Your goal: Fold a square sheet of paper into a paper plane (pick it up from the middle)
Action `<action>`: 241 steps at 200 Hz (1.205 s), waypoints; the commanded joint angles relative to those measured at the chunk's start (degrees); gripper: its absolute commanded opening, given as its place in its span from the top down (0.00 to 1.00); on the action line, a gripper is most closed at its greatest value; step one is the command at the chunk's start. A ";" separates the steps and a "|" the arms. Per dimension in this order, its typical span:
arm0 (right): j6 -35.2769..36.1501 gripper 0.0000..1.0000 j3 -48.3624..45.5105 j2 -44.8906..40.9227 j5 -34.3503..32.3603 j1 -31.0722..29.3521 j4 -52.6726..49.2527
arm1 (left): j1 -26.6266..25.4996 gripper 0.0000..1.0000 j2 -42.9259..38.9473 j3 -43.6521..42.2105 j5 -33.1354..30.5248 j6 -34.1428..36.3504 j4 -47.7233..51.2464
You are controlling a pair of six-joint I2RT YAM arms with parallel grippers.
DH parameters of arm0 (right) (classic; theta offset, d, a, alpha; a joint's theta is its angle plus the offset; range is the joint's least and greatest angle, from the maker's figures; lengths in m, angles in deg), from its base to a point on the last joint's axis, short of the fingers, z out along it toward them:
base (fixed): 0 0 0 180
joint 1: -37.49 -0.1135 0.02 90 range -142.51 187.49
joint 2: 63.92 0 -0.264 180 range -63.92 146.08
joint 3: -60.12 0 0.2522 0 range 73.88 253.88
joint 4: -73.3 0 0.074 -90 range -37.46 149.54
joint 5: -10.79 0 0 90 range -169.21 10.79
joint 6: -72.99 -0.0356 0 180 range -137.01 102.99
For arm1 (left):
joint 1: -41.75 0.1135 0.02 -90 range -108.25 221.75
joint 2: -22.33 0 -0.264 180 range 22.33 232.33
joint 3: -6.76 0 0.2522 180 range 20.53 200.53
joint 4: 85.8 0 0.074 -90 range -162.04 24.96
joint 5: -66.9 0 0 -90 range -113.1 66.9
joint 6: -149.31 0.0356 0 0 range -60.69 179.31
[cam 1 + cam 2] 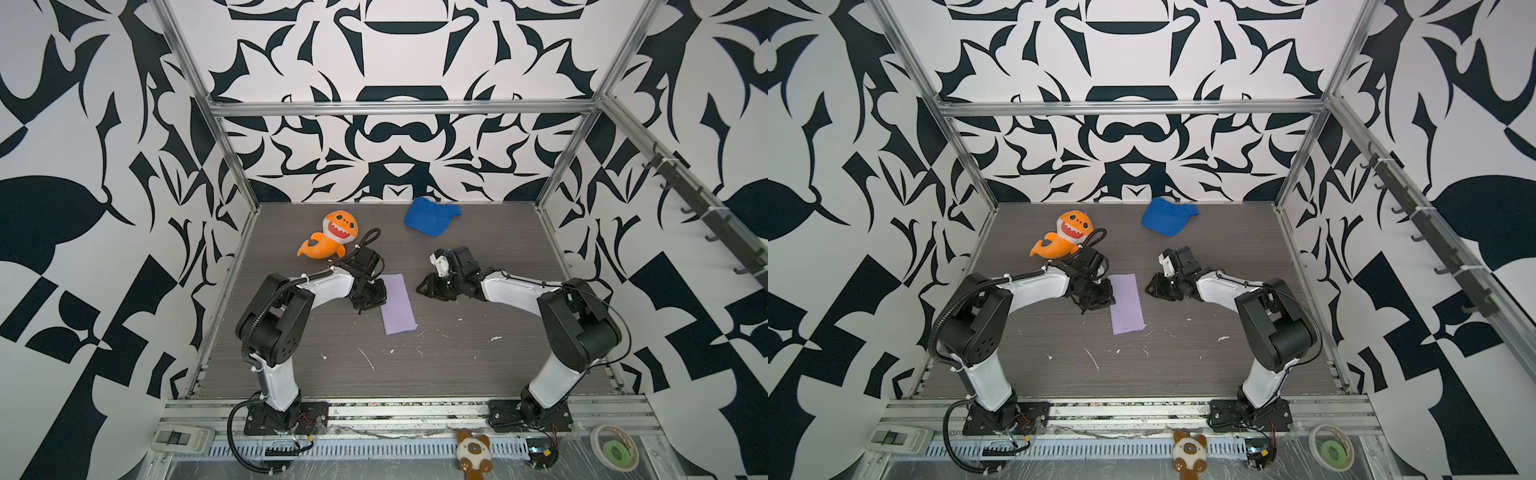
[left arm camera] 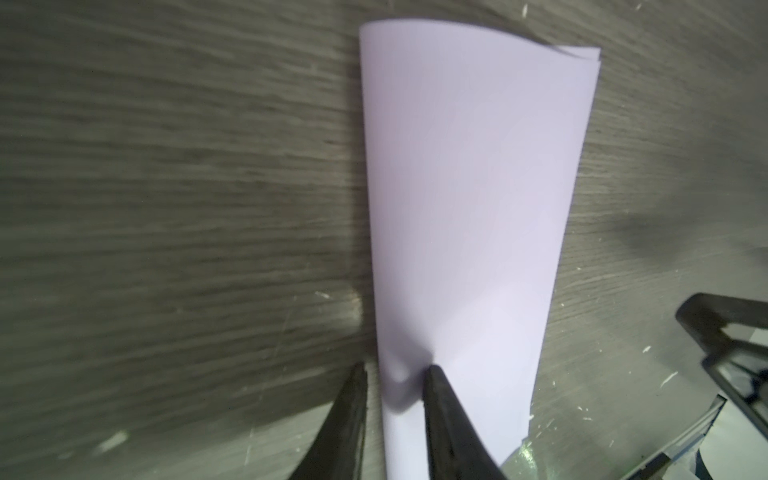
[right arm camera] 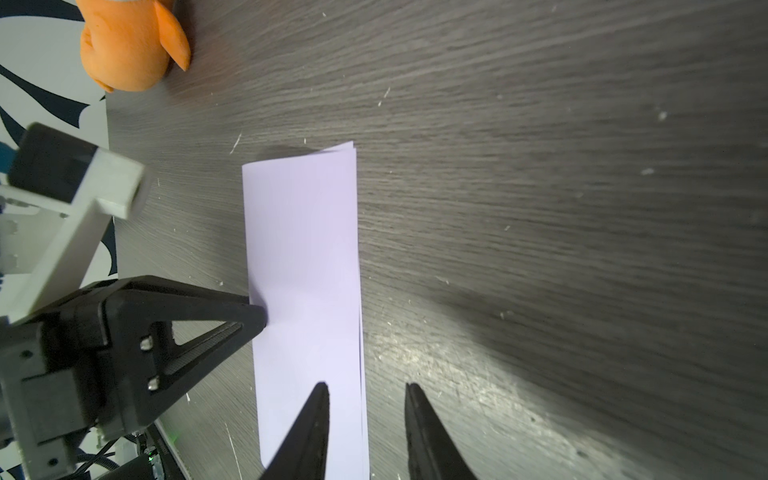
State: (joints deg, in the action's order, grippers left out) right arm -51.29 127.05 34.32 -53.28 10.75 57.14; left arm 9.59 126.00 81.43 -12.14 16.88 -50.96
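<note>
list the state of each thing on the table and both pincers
sheet of paper, folded into a narrow strip, lying flat
left pincer, slightly open, tips astride the sheet's folded edge
right pincer, open, empty
orange shark plush, lying untouched
blue cap, lying limp at the back

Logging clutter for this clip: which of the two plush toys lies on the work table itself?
The orange shark, back left on the table; the brown-and-white plush lies outside it, on the front ledge.

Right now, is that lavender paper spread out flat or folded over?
Folded. The lavender paper lies on the table as a narrow strip, and stacked layer edges show at its end in the right wrist view.
</note>
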 commanded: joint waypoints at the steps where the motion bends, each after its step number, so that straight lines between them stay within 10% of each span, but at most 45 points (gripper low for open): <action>1: 0.91 0.65 0.09 0.29 0.78 -0.11 -0.08 | 0.17 0.72 1.60 0.41 -3.48 -2.47 2.24; 241: 1.94 0.65 2.29 3.98 3.73 -1.38 -0.66 | -0.44 0.71 4.51 1.19 -0.52 9.25 6.61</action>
State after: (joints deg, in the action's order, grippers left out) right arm -50.33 127.11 38.47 -50.35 9.85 56.71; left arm 9.33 127.95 83.94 -11.31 24.13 -49.63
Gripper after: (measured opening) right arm 0.352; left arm 0.292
